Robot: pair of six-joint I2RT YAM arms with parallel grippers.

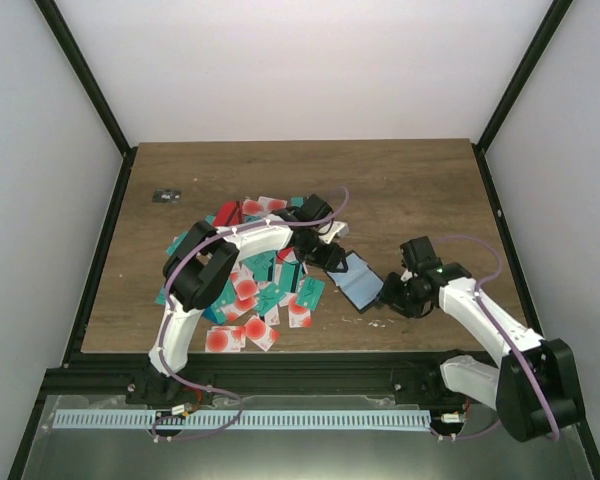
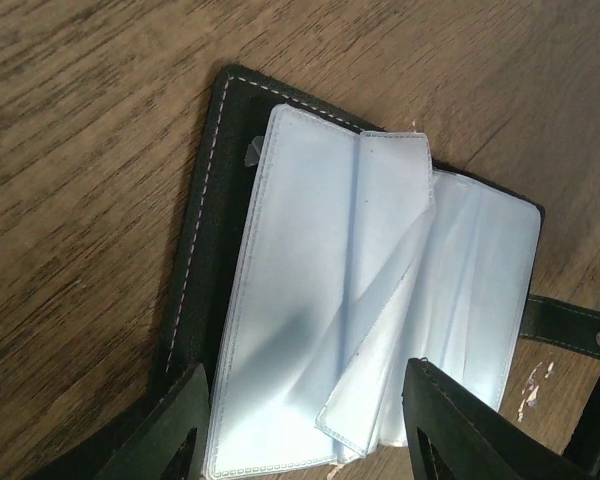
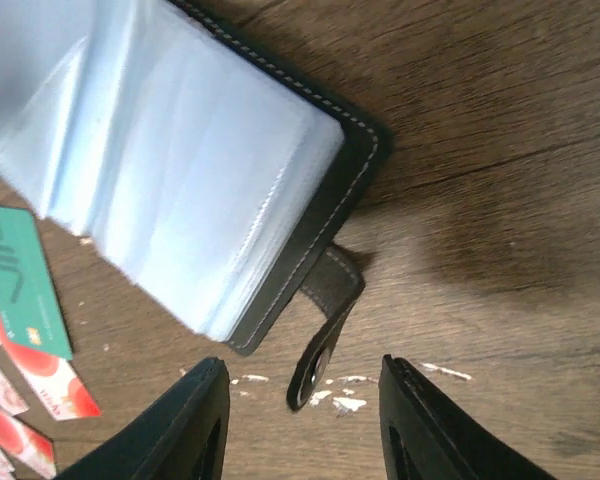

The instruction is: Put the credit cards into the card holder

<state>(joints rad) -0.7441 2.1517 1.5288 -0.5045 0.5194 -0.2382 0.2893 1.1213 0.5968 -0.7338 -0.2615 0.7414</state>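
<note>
**Open card holder between two open grippers, cards heaped to its left**

A dark brown wooden table [image 1: 420, 200] fills a white-walled enclosure with black frame posts. Near its front middle lies the black stitched folding card holder [image 1: 358, 280], spread open with its fan of clear, pale-blue plastic sleeves [image 2: 310, 320] facing up.

The holder looks light and floppy. The sleeves are thin, glossy film, and one leaf in the left wrist view stands half lifted and creased, so they will likely buckle or slide rather than resist a push. The stitched black cover edge seems the firmest place to pin or pinch. The small snap tab [image 3: 325, 330], sticking out from the holder's edge, is a second handle, but a limp one.

The left gripper [image 2: 305, 370] stands with jaws apart, straddling the sleeves' edge, with no clamp visible. The right gripper [image 3: 302, 365] also has jaws apart with nothing between them, just beside the snap tab.

Left of the holder sprawls the pile of thin, flat teal, red and white-with-red-circle credit cards [image 1: 250, 290], overlapping one another. They look stiff but slick, and hard to lift off flat wood. The left arm crosses above this pile. A tiny dark grey object [image 1: 166, 196] sits well apart, beyond the cards, and white flecks [image 3: 345, 400] dot the wood beside the tab.
</note>
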